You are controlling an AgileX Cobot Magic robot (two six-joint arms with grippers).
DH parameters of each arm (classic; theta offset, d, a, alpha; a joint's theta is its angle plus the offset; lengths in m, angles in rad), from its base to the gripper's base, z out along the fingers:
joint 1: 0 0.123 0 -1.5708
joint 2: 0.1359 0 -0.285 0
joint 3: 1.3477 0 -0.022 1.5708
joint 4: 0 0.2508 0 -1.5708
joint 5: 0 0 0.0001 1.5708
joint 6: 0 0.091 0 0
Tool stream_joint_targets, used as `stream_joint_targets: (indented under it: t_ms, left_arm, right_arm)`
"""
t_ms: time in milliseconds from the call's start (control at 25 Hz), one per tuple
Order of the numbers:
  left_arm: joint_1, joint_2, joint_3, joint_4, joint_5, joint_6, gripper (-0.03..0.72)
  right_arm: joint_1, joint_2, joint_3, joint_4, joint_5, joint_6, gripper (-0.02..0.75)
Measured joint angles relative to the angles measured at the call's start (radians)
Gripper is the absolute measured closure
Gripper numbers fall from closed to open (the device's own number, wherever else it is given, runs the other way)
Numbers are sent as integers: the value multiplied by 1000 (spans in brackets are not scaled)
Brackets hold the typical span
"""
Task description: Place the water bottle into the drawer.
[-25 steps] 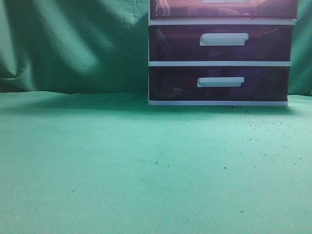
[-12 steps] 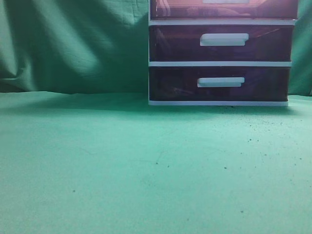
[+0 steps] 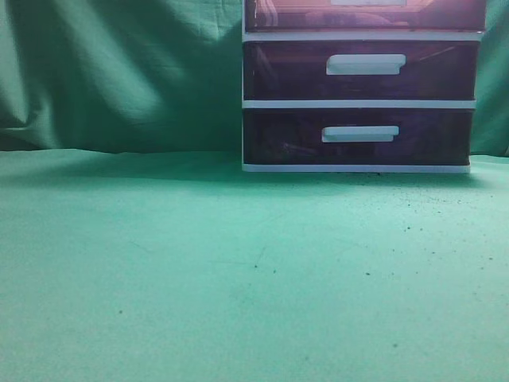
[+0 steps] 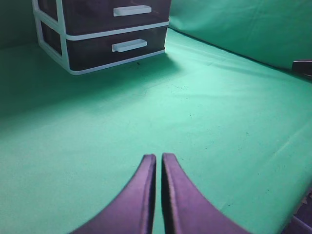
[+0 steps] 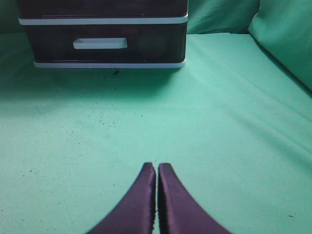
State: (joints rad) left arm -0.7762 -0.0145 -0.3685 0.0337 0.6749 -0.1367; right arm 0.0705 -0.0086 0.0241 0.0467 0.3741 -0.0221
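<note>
No water bottle in any view, both my left gripper [image 4: 159, 157] and right gripper [image 5: 157, 165] pinched closed and empty, drawer unit [image 3: 358, 87] upper right, so I'd open a drawer first.

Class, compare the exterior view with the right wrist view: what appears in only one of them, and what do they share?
Only the exterior view shows the whole middle drawer, part of the top drawer, and the cloth backdrop on the left. Only the right wrist view shows the right gripper, its fingers closed together with nothing between them. Both show the bottom drawer with its white handle and the green table cloth. Neither shows a water bottle.
</note>
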Motion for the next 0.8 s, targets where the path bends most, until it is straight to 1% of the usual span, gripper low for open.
stream_joint_targets:
  t_ms: [360,440,480,560,680,760,800]
  left_arm:
    - [0,0,0,0,0,0,688]
    - [5,0,2,28,0,2,688]
    - [23,0,2,60,-2,2,688]
    - [99,0,27,118,-65,2,688]
    - [301,0,118,206,-230,2,688]
    - [438,0,180,234,-318,2,688]
    - [520,0,220,235,-348,0,688]
  right_arm:
    - [0,0,0,0,2,0,738]
    - [0,0,0,0,2,0,738]
    - [0,0,0,0,2,0,738]
    - [0,0,0,0,2,0,738]
    - [0,0,0,0,2,0,738]
    - [0,0,0,0,4,0,738]
    - [0,0,0,0,4,0,738]
